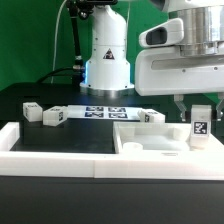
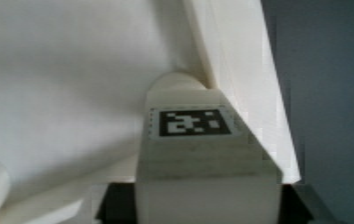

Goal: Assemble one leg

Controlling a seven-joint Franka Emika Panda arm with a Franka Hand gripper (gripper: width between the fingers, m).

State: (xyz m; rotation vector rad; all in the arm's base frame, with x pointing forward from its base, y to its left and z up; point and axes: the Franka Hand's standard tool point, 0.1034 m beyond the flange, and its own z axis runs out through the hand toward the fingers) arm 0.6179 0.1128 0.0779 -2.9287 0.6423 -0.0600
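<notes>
Leg (image 1: 199, 128) is pinched upright in my claw (image 1: 198, 110), above the white plate (image 1: 150, 146) at the exterior view's right. I judge it light, stiff, slick plastic, best held by its flat sides above the tag (image 1: 199, 127).
</notes>
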